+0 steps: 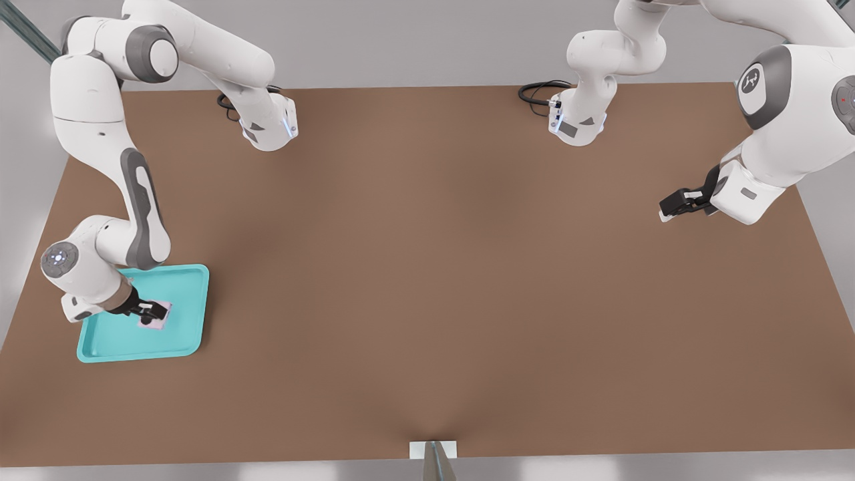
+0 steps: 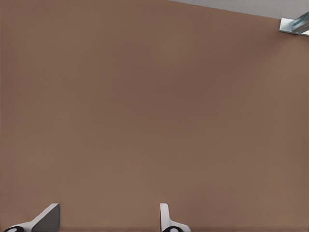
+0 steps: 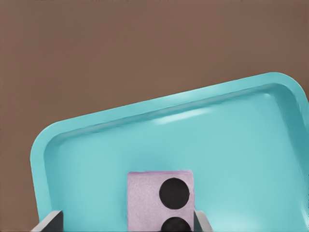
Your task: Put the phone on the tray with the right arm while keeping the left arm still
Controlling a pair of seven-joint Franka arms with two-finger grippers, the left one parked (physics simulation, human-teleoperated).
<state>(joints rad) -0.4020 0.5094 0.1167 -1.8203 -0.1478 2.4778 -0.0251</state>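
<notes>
Phone (image 3: 160, 200) lay flat inside the tray (image 1: 188, 280) on the counter (image 1: 441, 280); my tool (image 1: 155, 311) hung over it, fingers spread.

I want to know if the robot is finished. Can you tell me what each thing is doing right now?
phone: inside the tray, lenses facing up, between the fingers.
tray: flat on the table, holding the phone.
gripper: low over the tray at the phone, fingers spread either side of it.
table: carries the tray.
</notes>
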